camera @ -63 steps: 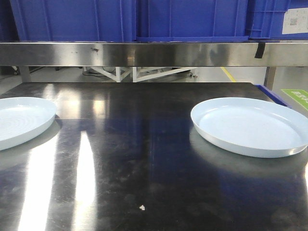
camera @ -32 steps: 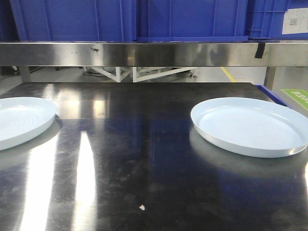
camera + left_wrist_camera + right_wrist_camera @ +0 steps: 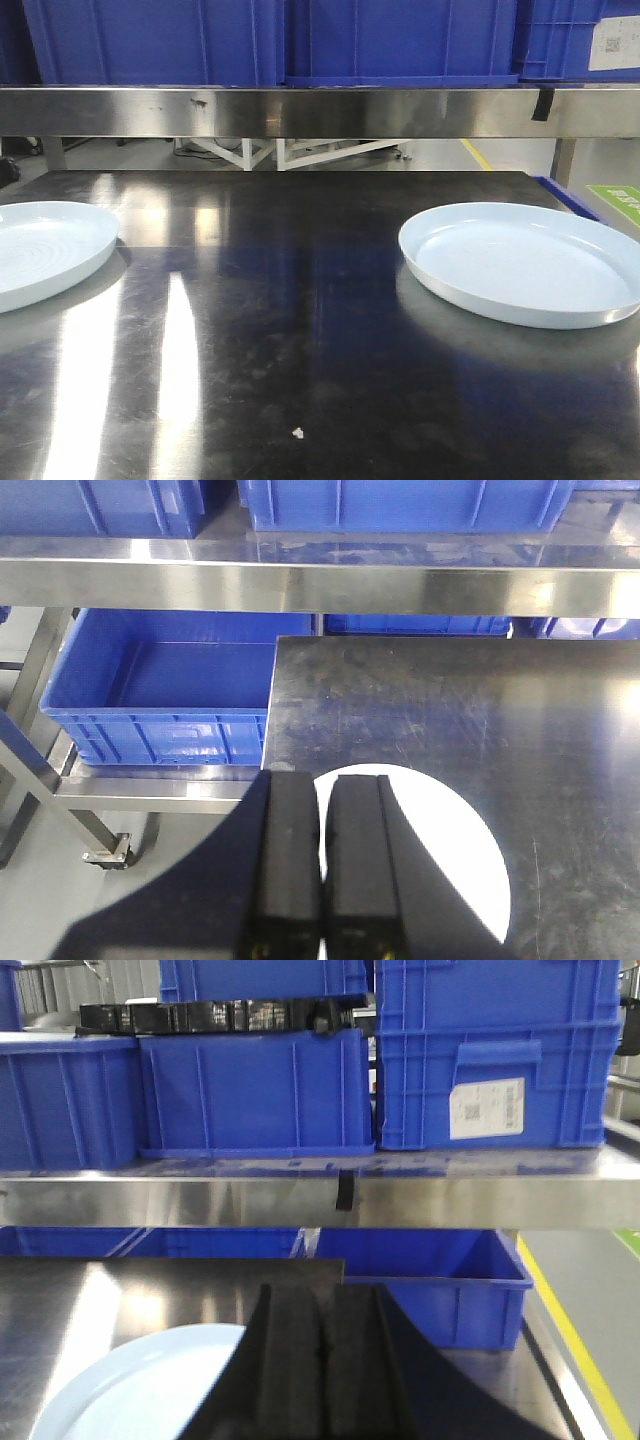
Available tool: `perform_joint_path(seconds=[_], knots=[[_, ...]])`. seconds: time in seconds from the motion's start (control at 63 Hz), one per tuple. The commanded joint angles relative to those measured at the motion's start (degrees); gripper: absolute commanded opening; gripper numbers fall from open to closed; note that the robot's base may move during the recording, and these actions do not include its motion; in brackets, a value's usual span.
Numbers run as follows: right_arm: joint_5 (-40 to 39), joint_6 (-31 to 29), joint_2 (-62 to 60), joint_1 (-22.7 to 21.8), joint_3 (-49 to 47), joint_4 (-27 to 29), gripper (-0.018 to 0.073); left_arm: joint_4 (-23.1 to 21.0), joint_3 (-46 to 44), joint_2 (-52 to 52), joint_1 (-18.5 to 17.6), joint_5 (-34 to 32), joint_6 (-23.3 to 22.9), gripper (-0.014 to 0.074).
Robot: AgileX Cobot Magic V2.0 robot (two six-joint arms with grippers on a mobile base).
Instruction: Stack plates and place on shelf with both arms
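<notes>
**Front view.**
- Shelf: brushed steel front rail (image 3: 320, 112) across the top of the view. Blue crates (image 3: 380, 40) stand on it.
- Bench (image 3: 260, 330): dark, glossy steel, below and in front of the rail.
- Left plate (image 3: 45, 250): flat on the bench below the rail's left end, partly cut off by the frame.
- Right plate (image 3: 520, 265): flat on the bench below the rail's right end, well apart from the first.
- The plates are not yet stacked. Neither end effector shows here.

**Left wrist view.**
- Left end effector (image 3: 322, 870): two black fingers pressed together, closed and holding nothing. It sits above the near part of the left plate, on the near side of the rail. Contact with the plate cannot be judged.
- A lower blue crate (image 3: 170, 700) sits beneath the rail, off the bench's left edge.

**Right wrist view.**
- Right end effector (image 3: 322, 1370): fingers together, closed and empty.
- The right plate lies below it and to its left, short of the rail.
- A labelled crate (image 3: 486, 1108) stands above the rail.

**Handling, as judged.**
- The plates look rigid and glossy, so probably slippery and liable to chip. Their weight is probably moderate.
- Each lies flush on the bench, so the low upturned rim is the only hold.
- The fingers would need to part, then pinch the near rim.
- A plate should be kept level while carried.
- A stacked pair would be best lifted at opposite rims, one arm to each.
</notes>
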Motion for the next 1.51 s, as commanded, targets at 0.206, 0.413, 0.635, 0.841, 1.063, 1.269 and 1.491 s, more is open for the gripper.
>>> perform_joint_path(seconds=[0.206,0.413,0.635,0.841,1.063,1.269,1.491], knots=[[15.07,-0.61,26.26,-0.49,-26.22,-1.83,0.0048,-0.19,-1.95,-0.18,-0.09,-4.49,-0.13,0.0102],[15.32,-0.61,42.81,-0.49,-37.39,-1.48,0.0048,-0.19,-1.95,-0.18,-0.09,-3.62,-0.13,0.0102],[15.20,-0.61,49.69,-0.49,-39.84,0.76,0.0048,-0.19,-1.95,-0.18,-0.09,-1.98,-0.13,0.0102],[15.37,-0.56,51.82,-0.49,-39.84,1.13,0.0048,-0.19,-1.95,-0.18,-0.09,-1.84,-0.13,0.0102],[13.75,-0.56,53.72,-0.49,-39.84,1.60,0.0090,-0.32,-1.95,0.04,-0.09,-1.84,0.05,0.0114],[15.24,-0.56,54.82,-0.49,-39.84,3.46,0.0585,-0.07,-1.95,2.74,-0.09,-1.84,1.90,0.0476],[18.38,-0.56,54.88,-0.49,-39.84,3.46,0.0608,0.18,-1.95,9.58,-0.09,-1.58,-1.59,0.0607]])
